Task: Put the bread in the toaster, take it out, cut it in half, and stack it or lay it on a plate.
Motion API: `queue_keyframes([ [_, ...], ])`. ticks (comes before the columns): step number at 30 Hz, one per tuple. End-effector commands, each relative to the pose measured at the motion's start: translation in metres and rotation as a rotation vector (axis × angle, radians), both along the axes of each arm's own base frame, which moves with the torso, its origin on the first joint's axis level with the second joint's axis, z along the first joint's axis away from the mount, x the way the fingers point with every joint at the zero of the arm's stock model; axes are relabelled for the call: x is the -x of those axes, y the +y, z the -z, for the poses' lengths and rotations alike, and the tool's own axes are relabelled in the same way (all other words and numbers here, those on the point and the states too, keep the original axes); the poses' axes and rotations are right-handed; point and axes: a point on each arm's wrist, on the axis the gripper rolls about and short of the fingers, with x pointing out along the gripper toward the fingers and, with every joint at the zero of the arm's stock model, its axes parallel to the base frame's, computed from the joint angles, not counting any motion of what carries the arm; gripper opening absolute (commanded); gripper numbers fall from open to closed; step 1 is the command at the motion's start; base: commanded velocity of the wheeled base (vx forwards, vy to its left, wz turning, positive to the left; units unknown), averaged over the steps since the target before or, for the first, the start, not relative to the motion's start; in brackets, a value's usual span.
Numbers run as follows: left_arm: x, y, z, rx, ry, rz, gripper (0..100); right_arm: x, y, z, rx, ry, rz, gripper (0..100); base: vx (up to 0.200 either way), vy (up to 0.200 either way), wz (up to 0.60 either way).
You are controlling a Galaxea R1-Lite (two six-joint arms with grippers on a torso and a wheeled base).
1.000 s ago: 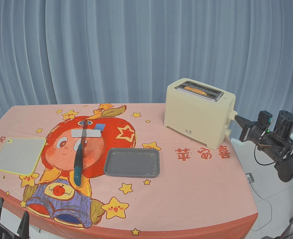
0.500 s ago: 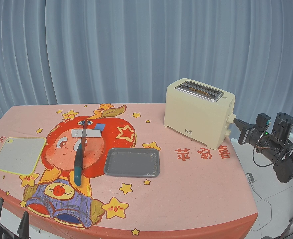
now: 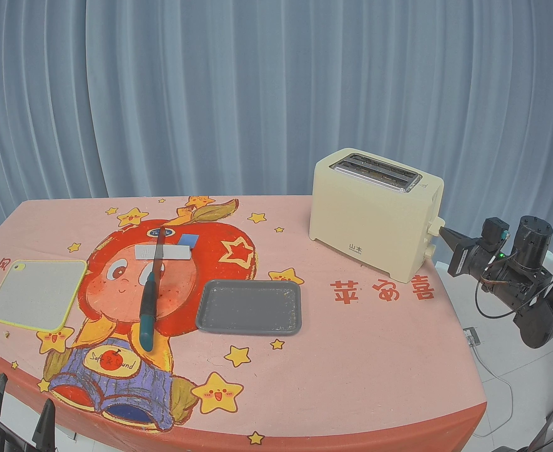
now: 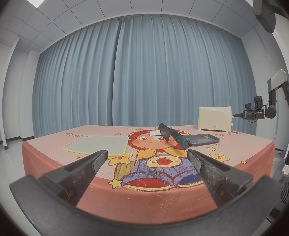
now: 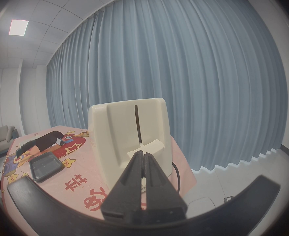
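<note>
One second on, bread had sunk from the slot top down into toaster (image 3: 377, 221) at bench (image 3: 364, 359) far-right corner, lever (image 5: 147, 147) lower. Right gripper (image 5: 143, 154) was pressed shut, empty, tips touching lever. Left gripper (image 4: 146, 156) gaped wide, empty, off near-left edge.

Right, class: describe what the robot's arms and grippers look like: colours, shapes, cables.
The right arm is black, with thick cylindrical joints, a looping black cable and a small green light; the right gripper has slim black fingers tapering to a point. The left gripper has two black, wedge-shaped, scuffed fingers on a broad curved bar.
</note>
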Motion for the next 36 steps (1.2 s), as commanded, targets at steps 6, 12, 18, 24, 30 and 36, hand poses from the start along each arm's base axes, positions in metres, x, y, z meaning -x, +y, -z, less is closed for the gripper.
queue_keyframes([
  [6, 0.0, 0.0, 0.005, 0.0, 0.003, -0.001, 100, 0.001, 0.0, 0.004, 0.008, 0.014, -0.004, 0, 0.0, 0.0, 0.0],
  [12, 0.0, 0.0, 0.005, 0.0, 0.003, 0.001, 100, 0.001, 0.0, 0.004, 0.009, 0.016, -0.002, 0, 0.0, 0.0, 0.0],
  [18, 0.0, 0.0, 0.005, 0.0, 0.003, -0.001, 100, 0.001, 0.0, 0.004, 0.009, 0.019, -0.002, 0, 0.0, 0.0, 0.0],
  [24, 0.0, 0.0, 0.005, -0.001, 0.003, 0.001, 100, 0.002, 0.001, 0.005, 0.008, 0.021, -0.005, 0, 0.0, 0.0, 0.0],
  [30, 0.0, 0.0, 0.005, 0.0, 0.003, -0.001, 100, 0.0, 0.002, 0.005, 0.008, 0.019, -0.004, 0, 0.0, 0.0, 0.0],
  [36, 0.0, 0.0, 0.005, 0.0, 0.003, -0.001, 100, -0.002, 0.001, -0.004, -0.011, -0.083, 0.001, 0, 0.0, 0.0, 0.0],
])
